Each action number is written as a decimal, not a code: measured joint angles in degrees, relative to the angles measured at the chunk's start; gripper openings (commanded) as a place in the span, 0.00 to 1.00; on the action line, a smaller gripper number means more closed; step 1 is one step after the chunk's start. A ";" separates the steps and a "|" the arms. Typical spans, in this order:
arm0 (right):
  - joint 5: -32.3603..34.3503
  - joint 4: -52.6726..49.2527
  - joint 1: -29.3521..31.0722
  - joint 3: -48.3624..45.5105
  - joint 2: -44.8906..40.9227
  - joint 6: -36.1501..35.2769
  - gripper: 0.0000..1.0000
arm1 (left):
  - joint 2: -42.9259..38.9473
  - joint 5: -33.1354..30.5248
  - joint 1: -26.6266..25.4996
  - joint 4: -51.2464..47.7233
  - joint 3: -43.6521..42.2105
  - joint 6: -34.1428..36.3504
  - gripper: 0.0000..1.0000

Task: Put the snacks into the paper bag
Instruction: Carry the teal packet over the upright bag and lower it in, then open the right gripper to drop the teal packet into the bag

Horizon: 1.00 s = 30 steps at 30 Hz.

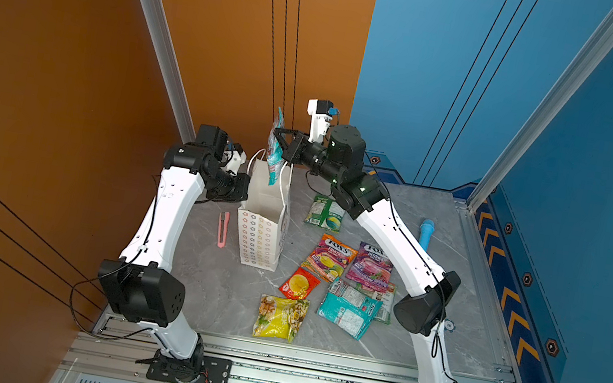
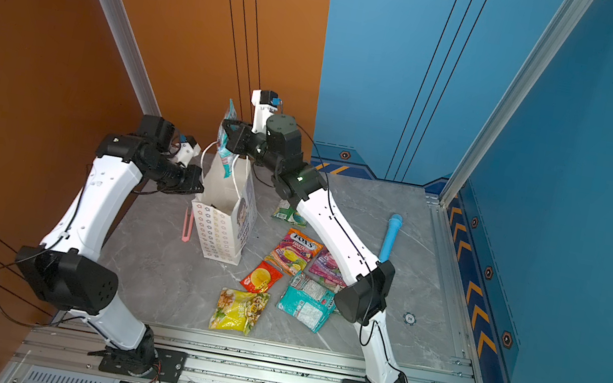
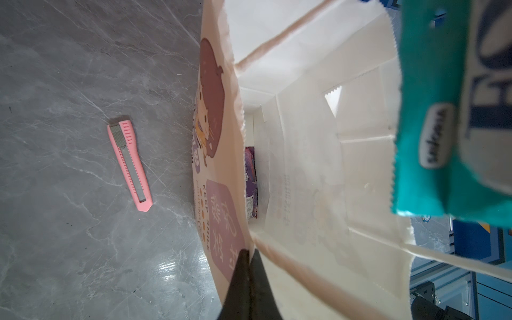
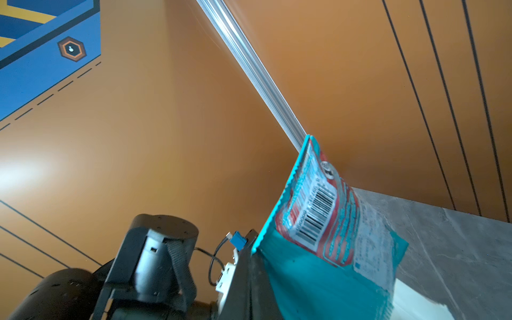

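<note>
The left tool (image 3: 248, 259) is clenched on the left rim of the paper bag (image 1: 259, 237). It pinches the paper beside a cord handle and holds the mouth wide. A pink cutter (image 1: 222, 229) lies on the desk (image 1: 219, 300) just left of the bag, not touching it. The bag stands upright, and a purple packet (image 3: 250, 182) already lies inside against one wall.

The teal packet (image 1: 272, 168) hangs directly above the mouth, grasped near mid-height by the right tool (image 1: 277, 139), which reaches in from the right. The packet's long axis is vertical and its lower edge is still above the opening. The way in looks to be straight down, and the right arm is the one placed to do it.

The loose snacks (image 1: 329, 257) lie flat on the desk to the right of the bag, nearer the right arm, with a blue cylinder (image 1: 426, 231) beyond them.
</note>
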 measured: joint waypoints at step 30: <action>-3.63 -4.31 2.93 -4.13 4.63 1.38 0.00 | 0.00 0.00 0.81 0.00 -0.02 0.00 0.00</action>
